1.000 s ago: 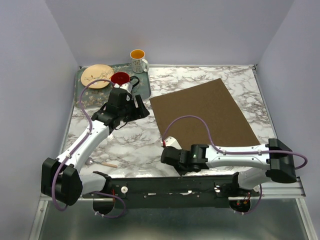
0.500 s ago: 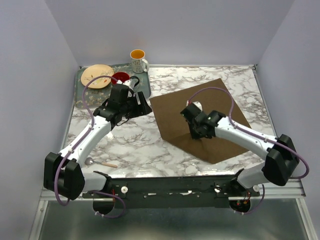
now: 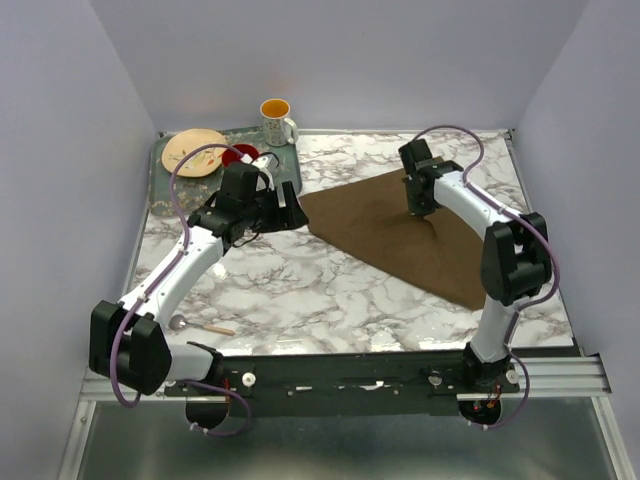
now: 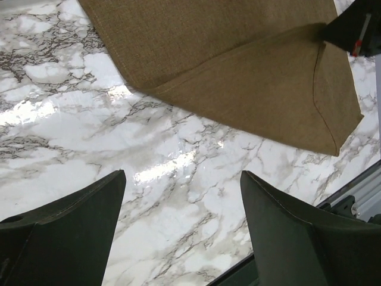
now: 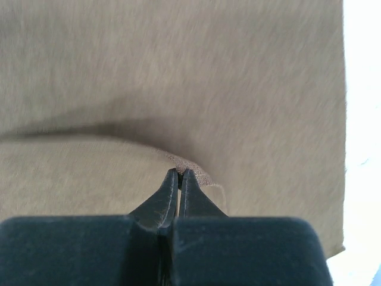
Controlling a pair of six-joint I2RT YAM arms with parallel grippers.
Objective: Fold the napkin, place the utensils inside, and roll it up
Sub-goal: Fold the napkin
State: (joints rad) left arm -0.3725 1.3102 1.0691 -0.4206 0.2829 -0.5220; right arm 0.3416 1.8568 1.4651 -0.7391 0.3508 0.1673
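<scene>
Brown cloth napkin [image 3: 400, 240] lay partly folded on the marble table's [image 3: 300, 290] right half, soft and limp, so probably best taken by a corner. The right gripper [image 5: 179, 177] was clenched on one corner; the left gripper [image 4: 181, 190] hung spread wide, holding nothing.

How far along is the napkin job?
Done: nothing complete. In hand: the right gripper, shut on a corner of the napkin, holds it over the rest of the cloth, so the first fold is half laid; the left gripper hangs open nearby. Left: the spoon lies near the table's near left edge, off the napkin; no roll yet.
</scene>
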